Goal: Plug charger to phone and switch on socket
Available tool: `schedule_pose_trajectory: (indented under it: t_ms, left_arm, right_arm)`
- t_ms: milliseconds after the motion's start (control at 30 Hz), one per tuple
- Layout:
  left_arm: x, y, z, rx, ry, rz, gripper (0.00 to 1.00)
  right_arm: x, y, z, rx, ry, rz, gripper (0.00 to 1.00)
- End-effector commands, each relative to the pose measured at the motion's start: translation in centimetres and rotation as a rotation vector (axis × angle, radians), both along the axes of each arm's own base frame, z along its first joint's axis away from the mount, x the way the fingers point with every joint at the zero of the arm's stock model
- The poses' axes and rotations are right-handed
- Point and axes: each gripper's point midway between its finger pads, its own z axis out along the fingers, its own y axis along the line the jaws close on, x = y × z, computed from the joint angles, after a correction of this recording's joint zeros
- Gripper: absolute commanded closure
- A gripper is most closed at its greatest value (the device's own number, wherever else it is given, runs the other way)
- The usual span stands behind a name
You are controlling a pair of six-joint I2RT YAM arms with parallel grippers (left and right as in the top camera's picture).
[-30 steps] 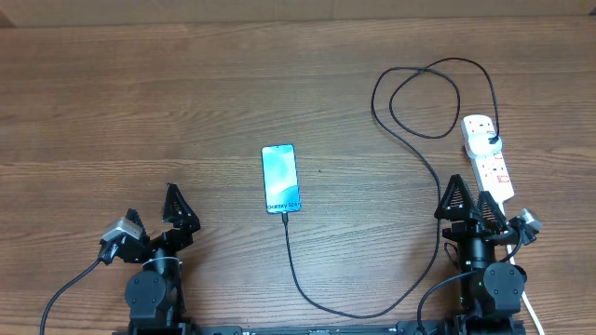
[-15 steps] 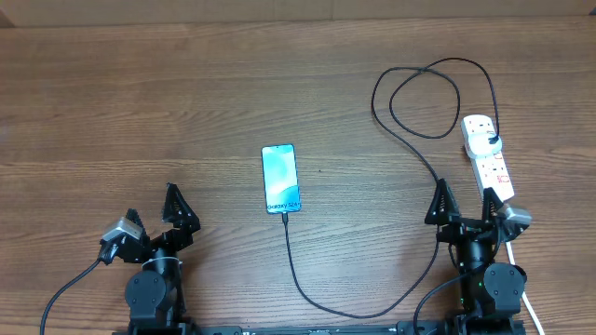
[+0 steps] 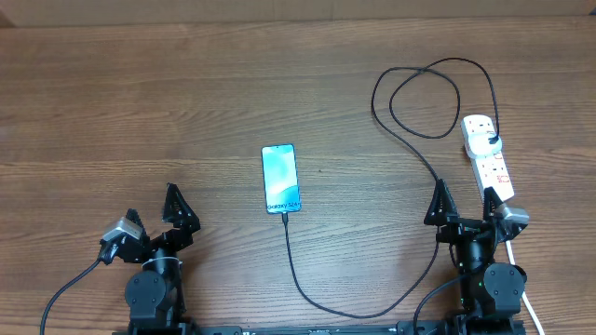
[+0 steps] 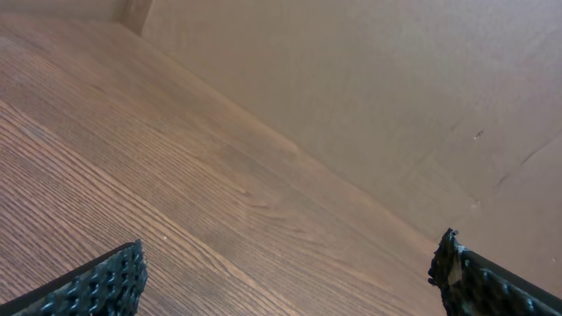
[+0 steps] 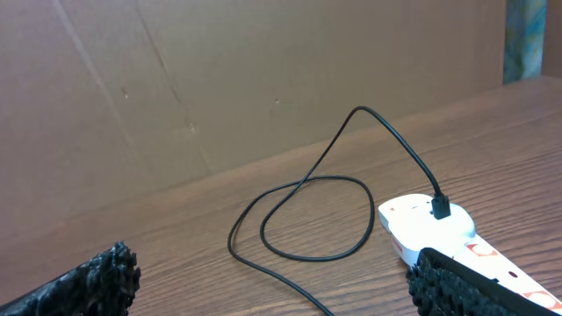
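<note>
Hovering beside the power strip (image 3: 491, 160), right gripper (image 3: 463, 205) spread wide, empty; left gripper (image 4: 290, 263) likewise. Charger (image 3: 285, 228) looks seated in the phone (image 3: 280, 177); press the switch (image 3: 501, 170) squarely, one fingertip.

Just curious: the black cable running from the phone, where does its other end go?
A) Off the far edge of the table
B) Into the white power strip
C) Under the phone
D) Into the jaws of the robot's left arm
B: the black cable leaves the near end of the phone, curves past the right arm, loops, and its adapter sits in the white power strip.
</note>
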Motion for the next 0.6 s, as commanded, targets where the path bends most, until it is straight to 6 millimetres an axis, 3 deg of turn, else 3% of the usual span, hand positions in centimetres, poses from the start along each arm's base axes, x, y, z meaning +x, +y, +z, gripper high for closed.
schedule_pose_trajectory:
  t_ms: [0, 300, 433, 500, 567]
  left_arm:
    - [0.0, 0.1, 0.0, 0.015, 0.000, -0.001, 0.00]
    - [0.0, 0.1, 0.0, 0.015, -0.003, -0.001, 0.00]
    - [-0.1, 0.3, 0.1, 0.102, 0.016, 0.009, 0.00]
    - [-0.1, 0.7, 0.1, 0.229, 0.046, 0.026, 0.00]
    - [0.1, -0.2, 0.0, 0.381, 0.086, -0.040, 0.01]
  right_arm:
    - [0.0, 0.1, -0.2, -0.008, -0.003, 0.005, 0.00]
    - [0.0, 0.0, -0.2, -0.008, -0.003, 0.004, 0.00]
    - [0.0, 0.0, -0.2, -0.008, -0.003, 0.004, 0.00]
    - [0.0, 0.1, -0.2, -0.008, -0.003, 0.005, 0.00]
    - [0.0, 0.1, -0.2, -0.008, -0.003, 0.005, 0.00]
